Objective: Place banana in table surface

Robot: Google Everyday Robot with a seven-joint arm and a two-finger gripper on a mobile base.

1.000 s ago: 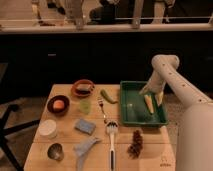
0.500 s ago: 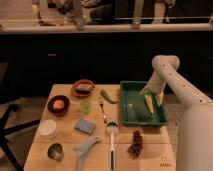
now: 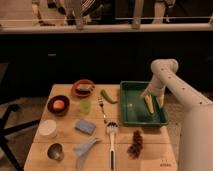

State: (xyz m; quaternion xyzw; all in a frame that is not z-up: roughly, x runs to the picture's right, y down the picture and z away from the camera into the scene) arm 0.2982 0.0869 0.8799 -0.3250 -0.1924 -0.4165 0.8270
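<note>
Camera view: the white arm's gripper (image 3: 152, 99) hangs above the right part of the green rectangular plastic tray (image 3: 142, 123), still some way above the small pale yellow curved banana (image 3: 148, 105) — apart, not clamped. The banana lies inside the tray, not on the light tan wooden table surface (image 3: 67, 132) — a green curved pepper-like vegetable (image 3: 108, 96) lies just left of the tray.
</note>
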